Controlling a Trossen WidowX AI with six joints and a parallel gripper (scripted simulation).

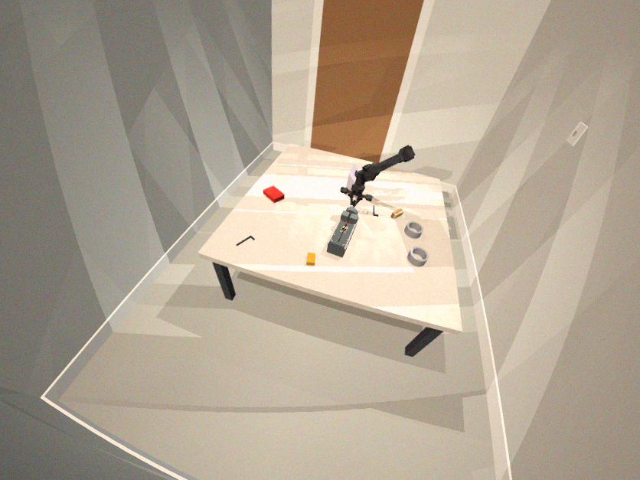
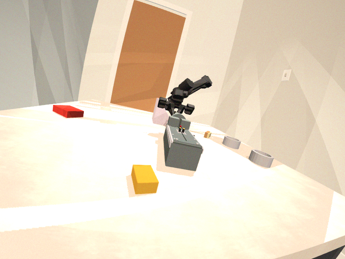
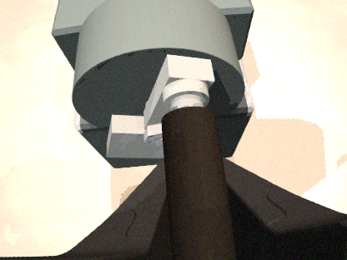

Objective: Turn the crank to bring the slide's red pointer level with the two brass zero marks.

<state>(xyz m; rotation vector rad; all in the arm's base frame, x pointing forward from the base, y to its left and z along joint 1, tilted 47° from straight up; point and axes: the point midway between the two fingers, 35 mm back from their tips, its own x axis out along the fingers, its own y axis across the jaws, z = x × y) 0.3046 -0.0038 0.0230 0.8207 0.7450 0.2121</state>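
The machine is a dark grey box [image 1: 337, 248] [image 2: 183, 156] with a slotted top and a round grey drum [image 3: 154, 27] at its arm-side end. The small red pointer [image 1: 346, 224] [image 2: 180, 126] shows close to the brass zero marks [image 2: 183, 129], seemingly a little toward the crank end. The views are too small to tell whether they are exactly level. In the wrist view, the white crank arm [image 3: 189, 70] slants across the drum face and carries a dark brown handle [image 3: 193, 148]. My gripper [image 1: 353, 204] [image 2: 178, 113] [image 3: 189, 167] is shut on this handle.
A pale pink panel [image 2: 159, 115] stands behind the gripper. A red block [image 1: 273, 193] [image 2: 67, 110], a yellow block [image 1: 311, 259] [image 2: 145, 178], two grey rings [image 1: 413, 230] [image 1: 417, 256] and a small tan-orange block [image 1: 396, 213] [image 2: 207, 134] lie around the machine. A thin black angled rod [image 1: 245, 241] lies left.
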